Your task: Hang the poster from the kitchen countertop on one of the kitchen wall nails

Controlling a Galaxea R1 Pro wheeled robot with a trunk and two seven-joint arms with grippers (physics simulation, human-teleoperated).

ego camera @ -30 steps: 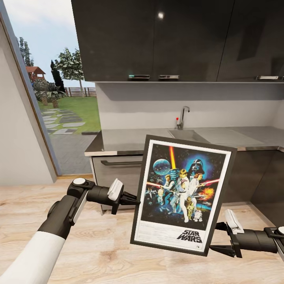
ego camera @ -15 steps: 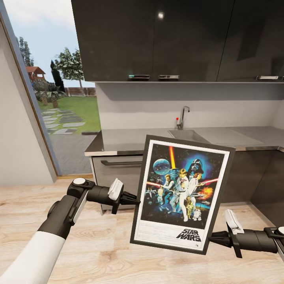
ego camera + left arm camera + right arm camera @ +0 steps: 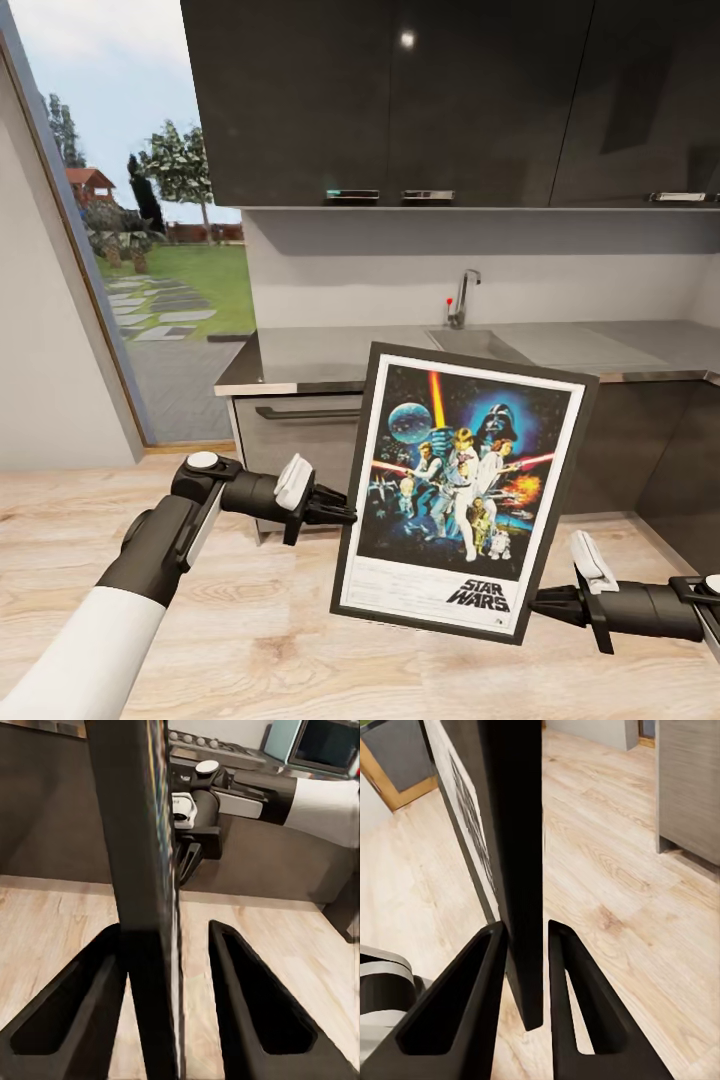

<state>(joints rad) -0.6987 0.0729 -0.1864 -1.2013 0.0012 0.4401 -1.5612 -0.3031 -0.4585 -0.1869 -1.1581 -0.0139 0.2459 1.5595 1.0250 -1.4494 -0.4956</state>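
Poster (image 3: 462, 492): hides part of the cabinet front (image 3: 300, 430) beneath the worktop (image 3: 330, 355); in both wrist views it is seen edge-on, its ends cut off in the left one. Left gripper (image 3: 342, 513): one fingertip concealed behind the frame edge. Right arm (image 3: 660, 610): cut off at the head view's edge. Small print under the logo: illegible.

One poster (image 3: 463, 490), two grippers, one tap (image 3: 462, 297).

The poster (image 3: 462, 493) hangs between both hands — kitchen countertop (image 3: 330, 355) behind it.
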